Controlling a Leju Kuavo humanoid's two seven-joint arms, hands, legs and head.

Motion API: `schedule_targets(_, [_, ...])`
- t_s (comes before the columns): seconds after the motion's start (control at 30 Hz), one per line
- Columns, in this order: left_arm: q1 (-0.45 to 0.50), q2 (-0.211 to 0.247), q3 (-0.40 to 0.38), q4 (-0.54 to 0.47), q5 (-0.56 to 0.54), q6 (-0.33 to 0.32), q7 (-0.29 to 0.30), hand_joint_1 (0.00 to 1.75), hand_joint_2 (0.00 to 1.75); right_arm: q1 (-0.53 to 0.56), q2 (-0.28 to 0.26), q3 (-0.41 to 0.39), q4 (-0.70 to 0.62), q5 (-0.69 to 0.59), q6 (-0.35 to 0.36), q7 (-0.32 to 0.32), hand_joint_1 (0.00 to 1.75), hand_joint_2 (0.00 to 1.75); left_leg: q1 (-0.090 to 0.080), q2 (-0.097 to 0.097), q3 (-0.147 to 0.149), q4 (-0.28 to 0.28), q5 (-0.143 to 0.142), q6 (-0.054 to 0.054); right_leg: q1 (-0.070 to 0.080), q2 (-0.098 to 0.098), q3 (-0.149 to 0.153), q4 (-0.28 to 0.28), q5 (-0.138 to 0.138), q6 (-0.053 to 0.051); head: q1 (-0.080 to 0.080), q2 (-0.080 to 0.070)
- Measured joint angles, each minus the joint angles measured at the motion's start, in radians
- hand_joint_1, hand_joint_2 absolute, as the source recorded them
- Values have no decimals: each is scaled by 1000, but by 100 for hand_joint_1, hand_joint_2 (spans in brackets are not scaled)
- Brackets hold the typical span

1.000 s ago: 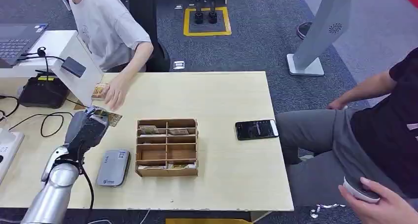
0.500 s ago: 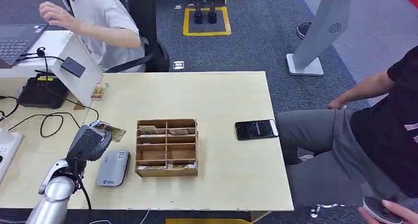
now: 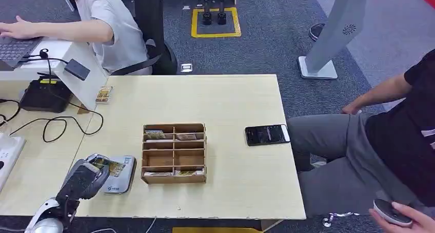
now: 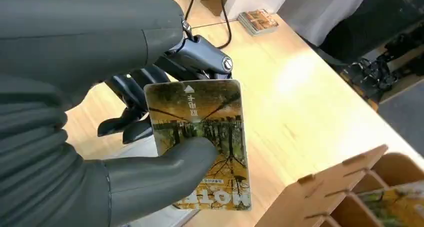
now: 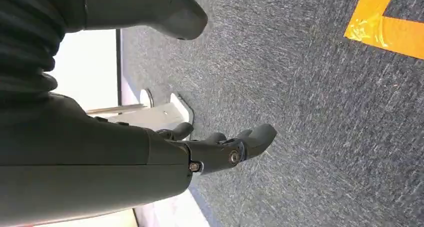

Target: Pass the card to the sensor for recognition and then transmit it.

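Now the left hand (image 3: 84, 177) pinches the card (image 3: 114, 167) over the sensor (image 3: 121, 173), lower left of the head view. Hold it flat, steady until read. Right hand (image 5: 220, 149) hangs, fingers apart.

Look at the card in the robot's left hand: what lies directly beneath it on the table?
The grey sensor lies on the table under the card, which the left hand holds over it. The card and hand cover the sensor's far-left part; contact cannot be judged.
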Motion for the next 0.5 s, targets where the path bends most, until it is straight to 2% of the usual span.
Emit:
schedule_targets(0.27, [9, -16, 0, -8, -75, 46, 13, 175, 175, -1, 2, -5, 0, 7, 0, 6, 0, 175, 0, -1, 0, 0, 0, 0, 0, -1, 0, 0, 0, 0, 0, 0])
schedule_targets(0.5, [-11, -51, 0, -4, -109, 111, 31, 175, 175, -1, 5, -5, -2, 23, -1, 9, 0, 175, 0, -1, 0, 0, 0, 0, 0, -1, 0, 0, 0, 0, 0, 0])
